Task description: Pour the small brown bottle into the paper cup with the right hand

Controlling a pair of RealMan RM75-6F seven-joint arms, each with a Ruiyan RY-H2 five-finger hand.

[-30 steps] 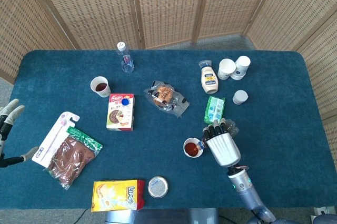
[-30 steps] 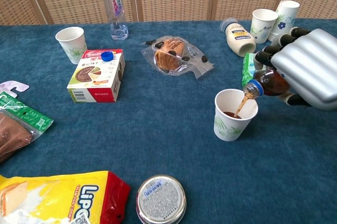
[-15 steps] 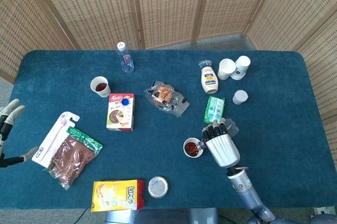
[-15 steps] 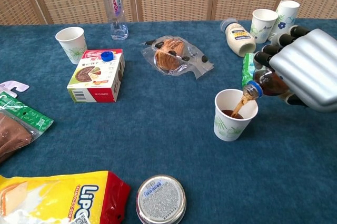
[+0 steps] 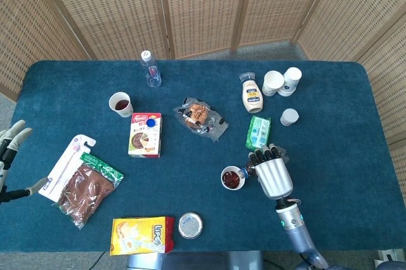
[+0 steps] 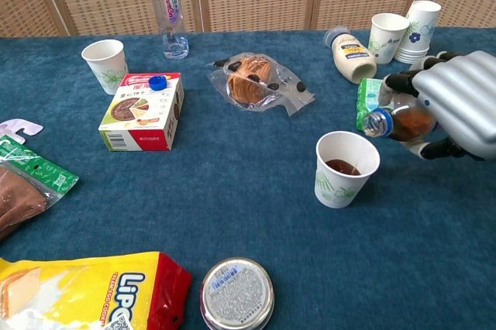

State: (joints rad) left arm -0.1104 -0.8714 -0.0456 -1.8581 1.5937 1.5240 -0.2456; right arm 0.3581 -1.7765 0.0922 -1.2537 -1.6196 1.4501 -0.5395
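Brown liquid sits in the paper cup [image 6: 346, 168], filling the bottom part, and no stream runs from the small brown bottle [image 6: 401, 122] at this moment. My right hand [image 6: 459, 104] grips the bottle with its fingers wrapped around the body; the bottle lies almost level, its mouth just above and to the right of the cup rim, not touching it. I see some brown liquid left inside the bottle. I judge that the pouring is mostly done: what is left is to tip again if the rest must go in, or to bring the bottle upright and set it on the table [image 6: 232, 190].

My left hand [image 5: 11, 149] hangs at the far left edge, apart from everything, with fingers spread and holding nothing.

I count five paper cups on the table: the one I pour into, one with dark liquid near the box [image 5: 144, 134], two near the white sauce bottle [image 5: 252, 94], though one of these may be a stack, and a small one [image 5: 289, 116] beside them. There is one clear water bottle [image 5: 151, 69], one round tin [image 5: 190, 225], one yellow bag [image 5: 142, 235], one wrapped pastry [image 5: 202, 116] and one green packet [image 5: 257, 132].
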